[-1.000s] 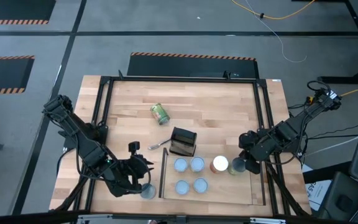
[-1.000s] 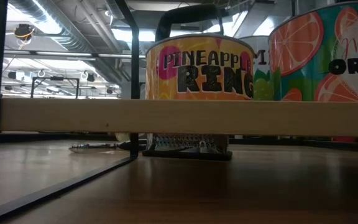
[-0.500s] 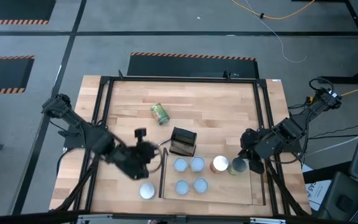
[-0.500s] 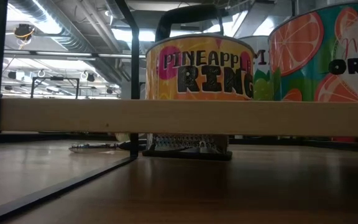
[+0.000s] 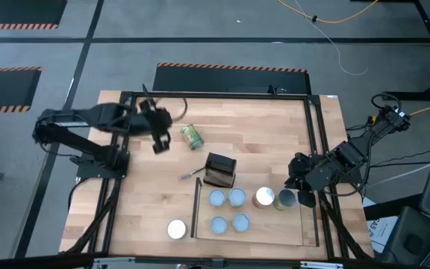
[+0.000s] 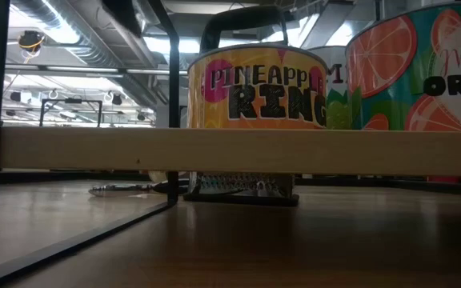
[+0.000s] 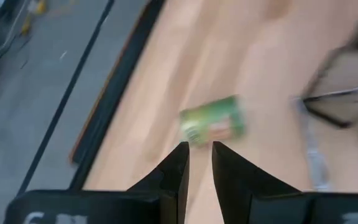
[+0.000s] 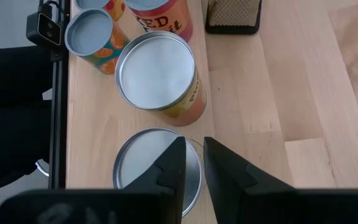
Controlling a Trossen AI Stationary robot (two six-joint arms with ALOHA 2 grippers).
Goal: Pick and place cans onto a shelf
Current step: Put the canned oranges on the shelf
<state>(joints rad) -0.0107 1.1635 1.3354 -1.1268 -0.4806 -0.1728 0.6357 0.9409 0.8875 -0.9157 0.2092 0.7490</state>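
Since a second ago, our left gripper (image 5: 157, 133) has swung up from the near left corner of the table (image 5: 267, 127) to the far left part, and it has left a can with a white top (image 5: 176, 229) standing alone near the front edge, just outside the left rail of the shelf (image 5: 252, 237).

Now the left gripper hangs just left of a green can (image 5: 192, 137) that lies on its side on the table. In the left wrist view we see the green can (image 7: 213, 121) just past the fingertips (image 7: 180, 155). The fingers stand close, with a thin gap, and hold nothing.

Near the middle of the table sits a small black box (image 5: 220, 170), with a silver thing (image 5: 189, 175) lying beside it.

On the shelf, four cans with pale-blue tops (image 5: 228, 210) stand in a square. Next to them is a can with a white top and orange side (image 5: 264, 197). Right of it stands a can with a silver top (image 5: 287, 199).

Our right gripper (image 5: 305, 196) is above that silver-topped can, at the right end of the shelf. Its fingers (image 8: 174, 163) stand a little apart over the lid (image 8: 157, 173) and grip nothing.
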